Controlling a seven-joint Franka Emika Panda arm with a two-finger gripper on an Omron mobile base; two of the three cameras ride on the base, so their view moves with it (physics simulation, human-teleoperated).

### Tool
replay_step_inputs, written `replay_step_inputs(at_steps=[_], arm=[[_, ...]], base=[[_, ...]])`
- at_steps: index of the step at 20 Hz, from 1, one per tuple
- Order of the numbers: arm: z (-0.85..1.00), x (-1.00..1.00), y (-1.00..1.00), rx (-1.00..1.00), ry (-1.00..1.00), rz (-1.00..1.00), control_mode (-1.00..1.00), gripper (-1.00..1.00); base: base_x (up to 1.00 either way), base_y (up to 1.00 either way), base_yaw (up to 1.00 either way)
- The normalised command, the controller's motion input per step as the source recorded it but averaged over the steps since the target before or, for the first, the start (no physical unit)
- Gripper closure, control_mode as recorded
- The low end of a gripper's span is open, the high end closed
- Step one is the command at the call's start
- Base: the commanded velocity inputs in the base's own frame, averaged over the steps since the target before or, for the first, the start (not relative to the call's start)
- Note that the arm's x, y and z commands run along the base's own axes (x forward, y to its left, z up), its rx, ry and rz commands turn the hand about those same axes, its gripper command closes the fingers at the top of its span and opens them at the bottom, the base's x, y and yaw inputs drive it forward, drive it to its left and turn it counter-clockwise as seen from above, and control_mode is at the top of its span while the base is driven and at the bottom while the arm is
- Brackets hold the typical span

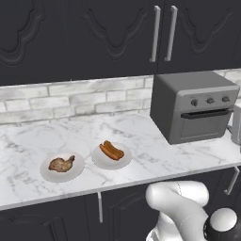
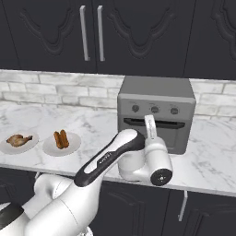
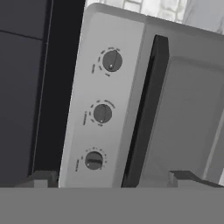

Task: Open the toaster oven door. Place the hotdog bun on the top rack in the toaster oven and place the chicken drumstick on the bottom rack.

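The grey toaster oven stands at the back right of the marble counter. The toaster oven door is shut, so the top rack and bottom rack are hidden. Its dark bar handle runs under three knobs. My gripper hovers just in front of the door, rolled on its side and open, with nothing between its fingertips. To the left, the hotdog bun lies on one white plate. The chicken drumstick lies on another.
The two white plates sit near the counter's front edge. The counter right of the oven is bare. Dark upper cabinets with bar handles hang above a brick backsplash.
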Motion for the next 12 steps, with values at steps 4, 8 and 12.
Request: replay_step_inputs(at_steps=[4,8,12], arm=[[-0.03,0.28,0.0,0.0,-0.08,0.04,-1.0,-1.0],[-0.08,0.34,0.01,0.0,-0.01,0.06,-1.0,-1.0],[-0.12,0.32,0.02,0.0,0.0,0.07,-1.0,-1.0]], base=[[0.0,0.0,0.0],[0.0,0.0,0.0],[0.0,0.0,0.0]])
